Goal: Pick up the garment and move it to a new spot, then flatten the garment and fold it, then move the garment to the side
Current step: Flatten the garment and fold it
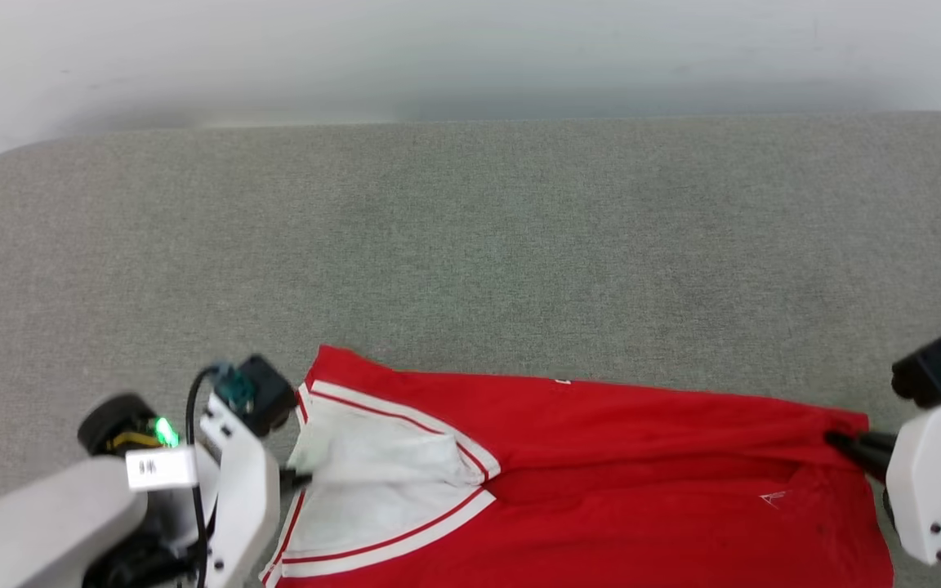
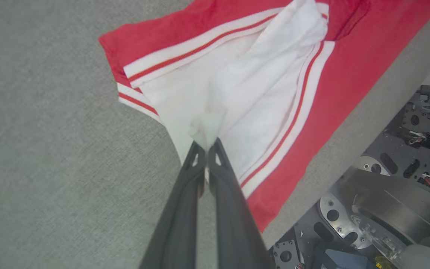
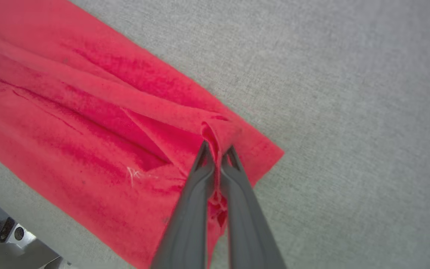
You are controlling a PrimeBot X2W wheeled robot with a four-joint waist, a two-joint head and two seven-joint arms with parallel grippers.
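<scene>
A pale white wall (image 1: 470, 57) stood behind a broad grey fabric-covered surface (image 1: 470, 245) with rounded far corners, most of it bare woven cloth.

The garment (image 1: 642, 457), a red jersey T-shirt of soft knit, lay along the near edge of the surface, spread lengthwise from left of the middle out toward the near right corner. In the left wrist view the garment (image 2: 312, 93) ran beside the near edge with a narrow strip of grey between its red border and that edge. A white short sleeve (image 1: 372, 482) with red-and-white striped trim (image 1: 405, 412) lay crumpled on its left end. A small white mark (image 1: 773, 498) showed on the red cloth near the right end, and long creases ran there through the garment (image 3: 69, 112).

The left gripper (image 1: 297, 478) sat at the sleeve's left side; its wrist view showed the left gripper (image 2: 207, 147) clenched on a pinch of white sleeve (image 2: 237, 93) cloth. The right gripper (image 1: 838, 441) met the garment's right end, and in its own view the right gripper (image 3: 218, 149) was clamped on a raised ridge of red fabric near the corner.

The robot's dark metal base (image 2: 386, 186) stood just past the near edge.
</scene>
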